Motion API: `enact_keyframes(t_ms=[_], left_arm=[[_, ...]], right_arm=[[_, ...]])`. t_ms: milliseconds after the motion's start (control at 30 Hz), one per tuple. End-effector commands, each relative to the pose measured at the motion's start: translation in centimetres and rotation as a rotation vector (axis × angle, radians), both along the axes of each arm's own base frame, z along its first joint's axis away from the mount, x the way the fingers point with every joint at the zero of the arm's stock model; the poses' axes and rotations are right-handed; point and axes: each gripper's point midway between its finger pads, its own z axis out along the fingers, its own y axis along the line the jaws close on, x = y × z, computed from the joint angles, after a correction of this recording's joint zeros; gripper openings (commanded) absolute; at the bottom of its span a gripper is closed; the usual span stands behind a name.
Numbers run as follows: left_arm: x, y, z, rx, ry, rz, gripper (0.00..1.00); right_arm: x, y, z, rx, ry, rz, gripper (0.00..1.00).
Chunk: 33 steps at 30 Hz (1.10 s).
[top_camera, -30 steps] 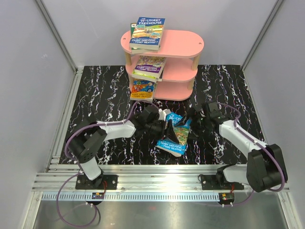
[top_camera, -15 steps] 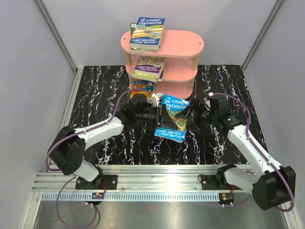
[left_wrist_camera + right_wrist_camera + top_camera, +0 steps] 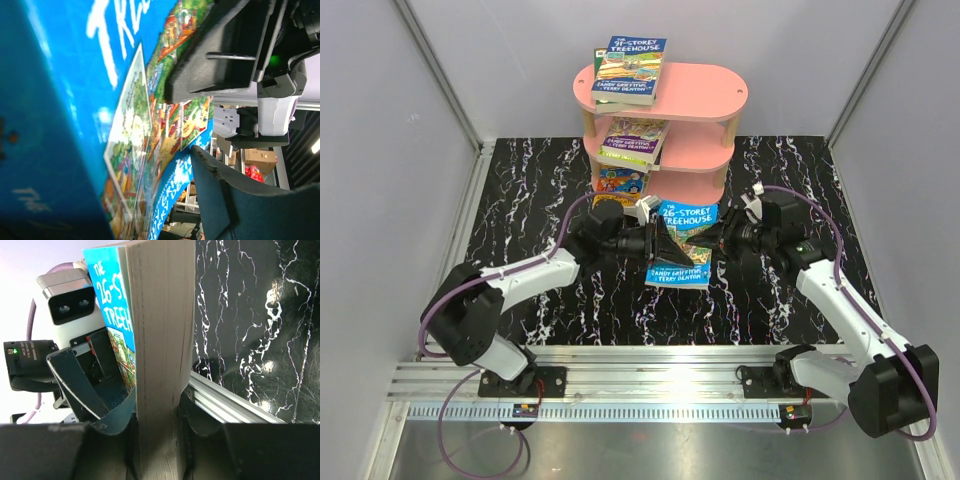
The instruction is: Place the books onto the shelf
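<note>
Orientation of the blue book [image 3: 683, 255] is given by the overhead view: its long axis runs from the shelf [image 3: 705, 90] toward the arm bases, title end nearest the shelf's bottom tier and cover turned upward, and it is held clear of the table [image 3: 520, 200] just in front of that shelf. Both arms are stretched forward and bent inward, the left gripper [image 3: 658, 243] open at the book's left edge and the right gripper [image 3: 717, 238] clamped on its right edge. Only in the right wrist view is the pale page block seen pinched between two fingers [image 3: 112, 422], whereas the left wrist view is filled by the cover.
</note>
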Motion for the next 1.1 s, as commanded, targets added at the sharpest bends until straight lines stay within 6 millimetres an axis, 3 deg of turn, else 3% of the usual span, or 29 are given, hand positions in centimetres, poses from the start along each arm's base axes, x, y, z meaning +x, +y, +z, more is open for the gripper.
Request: enact_keyframes(t_ms=[0, 33, 267, 467, 533, 567, 600, 700, 767, 967, 1067], left_arm=[[-0.9, -0.2, 4.7, -0.114, -0.192, -0.056, 0.51], [-0.8, -0.1, 4.4, -0.089, -0.199, -0.044, 0.97], [1.0, 2.1, 3.5, 0.008, -0.233, 0.065, 0.99], [1.2, 4.1, 3.3, 0.021, -0.243, 0.124, 0.97], [1.0, 4.5, 2.7, 0.035, -0.236, 0.135, 0.88], [0.8, 4.6, 2.8, 0.028, -0.242, 0.135, 0.79], [0.8, 4.7, 2.8, 0.028, -0.244, 0.138, 0.59], [0.6, 5.0, 2.3, 0.039, -0.235, 0.145, 0.38], [0.5, 5.0, 2.1, 0.040, -0.231, 0.147, 0.36], [0.2, 5.0, 2.7, -0.008, -0.240, 0.144, 0.08], [-0.1, 5.3, 2.2, 0.012, -0.236, 0.145, 0.00]], right_arm=[[-0.1, 0.3, 0.8, 0.007, -0.022, 0.021, 0.00], [-0.2, 0.3, 0.8, 0.006, -0.024, 0.023, 0.00], [-1.0, -0.2, 0.6, -0.018, -0.031, 0.033, 0.00], [-0.8, -0.5, 1.1, -0.033, -0.043, 0.033, 0.00], [-0.6, -0.6, 1.0, -0.038, -0.037, 0.033, 0.00], [-0.7, -0.5, 0.9, -0.039, -0.034, 0.035, 0.00], [-0.6, -0.5, 0.9, -0.038, -0.034, 0.036, 0.00], [-0.5, -0.4, 0.7, -0.031, -0.029, 0.038, 0.00], [-0.5, -0.4, 0.7, -0.020, -0.022, 0.037, 0.00], [-0.4, -0.2, 0.4, -0.015, -0.016, 0.040, 0.00], [-0.5, -0.1, 0.5, -0.005, -0.018, 0.043, 0.00]])
